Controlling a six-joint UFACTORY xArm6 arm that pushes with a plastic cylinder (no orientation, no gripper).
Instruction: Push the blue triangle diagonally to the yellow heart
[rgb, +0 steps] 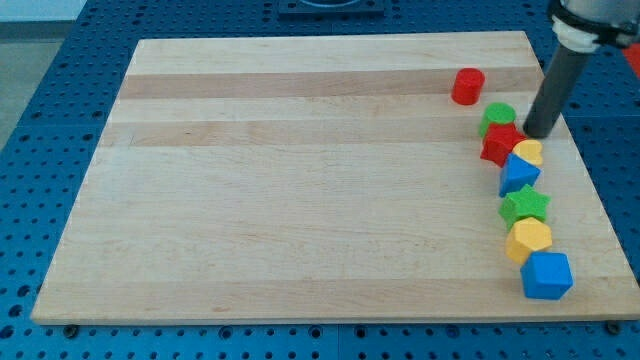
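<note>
- Since my end effector is a plain dark rod with nothing to open or close, and holds nothing, all that counts is where my tip (535, 133) stands: near the view's right edge of the pale wooden desk (300, 180), just above the small yellow heart-like block (529, 152) and about touching it.
- Just below and slightly to the view's left of the heart lies the blue triangular block (518, 175), pressed against it, so the heart sits between my tip and the triangle.
- I judge the two already meet, so little travel is left. Any further push must come from the triangle's lower left, and I would have to go round first.
- Room is tight: a red star-like block (499, 145) and a green block (497, 118) crowd the upper left, and a green star block (524, 206), a yellow hexagonal block (528, 240) and a blue block (547, 275) run in a chain below.
- A red cylinder (467, 87) stands apart, toward the view's top.
- Left of the chain the wood is smooth.
</note>
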